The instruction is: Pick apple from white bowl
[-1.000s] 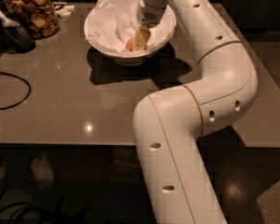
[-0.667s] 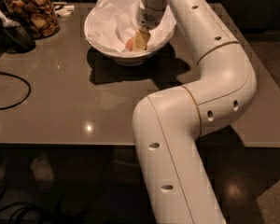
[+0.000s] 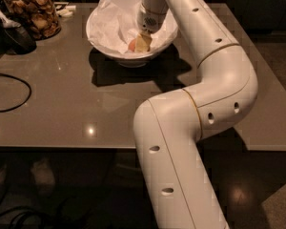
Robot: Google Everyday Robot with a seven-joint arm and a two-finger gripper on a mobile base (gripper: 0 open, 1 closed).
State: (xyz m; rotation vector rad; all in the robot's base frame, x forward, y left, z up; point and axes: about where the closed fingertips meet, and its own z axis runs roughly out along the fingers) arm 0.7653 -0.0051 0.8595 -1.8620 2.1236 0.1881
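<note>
Nearest, the arm (image 3: 181, 142) is seen rising from below and bending over the table (image 3: 62, 104). Further in, at the left edge, a cable (image 3: 29, 90) loops on the surface, well apart from the work. Beyond it stands the bowl (image 3: 101, 44) with its paper lining (image 3: 114, 18). The gripper (image 3: 143, 42) is held down inside the bowl, just beside the apple (image 3: 132, 45), which lies on the paper near the middle. Almost nothing has shifted over the last second, so the grasp is judged under way and the lift not yet begun. Whether the gripper is closed on the apple cannot be told. Farthest left, a jar (image 3: 35, 13) of brown snacks stands clear. Only the rim and crumpled paper might be caught on withdrawal.
</note>
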